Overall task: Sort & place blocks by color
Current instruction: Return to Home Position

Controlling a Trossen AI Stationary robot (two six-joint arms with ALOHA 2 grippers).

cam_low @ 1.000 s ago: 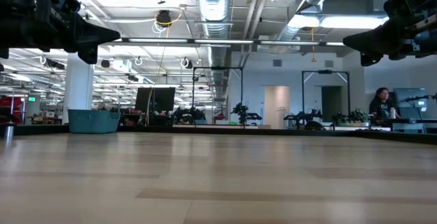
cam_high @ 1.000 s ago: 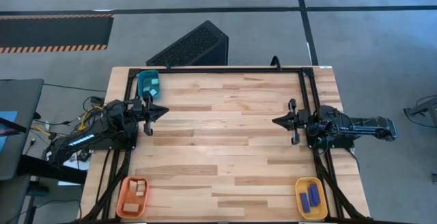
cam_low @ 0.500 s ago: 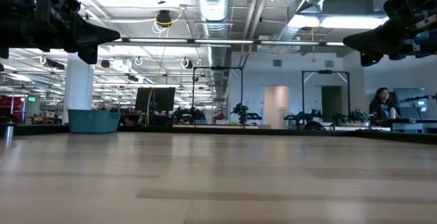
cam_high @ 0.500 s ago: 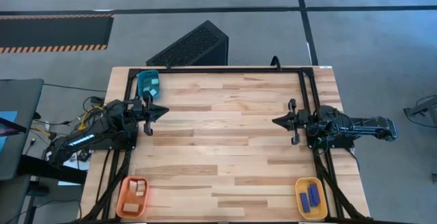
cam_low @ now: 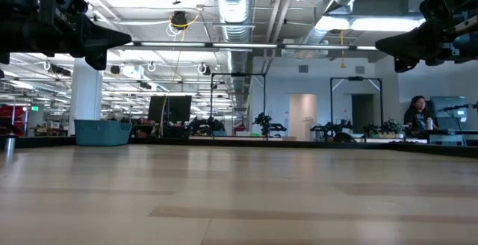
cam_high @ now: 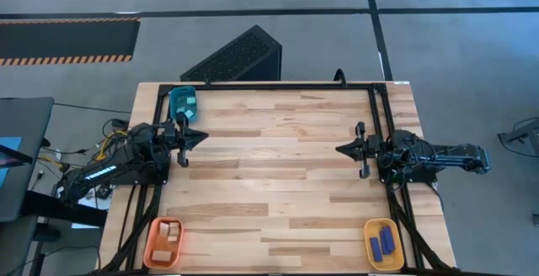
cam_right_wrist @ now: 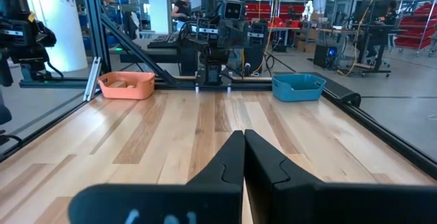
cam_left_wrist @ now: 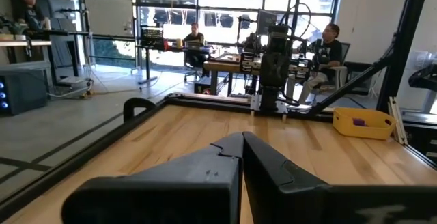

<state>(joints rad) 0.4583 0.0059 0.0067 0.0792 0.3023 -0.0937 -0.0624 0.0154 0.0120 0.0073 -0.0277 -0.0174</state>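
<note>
High view: left claw (cam_high: pixel 202 138) and right claw (cam_high: pixel 338 149), closed, at opposite table (cam_high: pixel 269 175) edges.

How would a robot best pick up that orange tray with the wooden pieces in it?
Probably by its rim: pinch one long wall of the orange tray, one finger inside and one outside, coming straight down from above. It lies flat and open upward, and the wood pieces sit toward both ends, leaving a gap between them.
</note>
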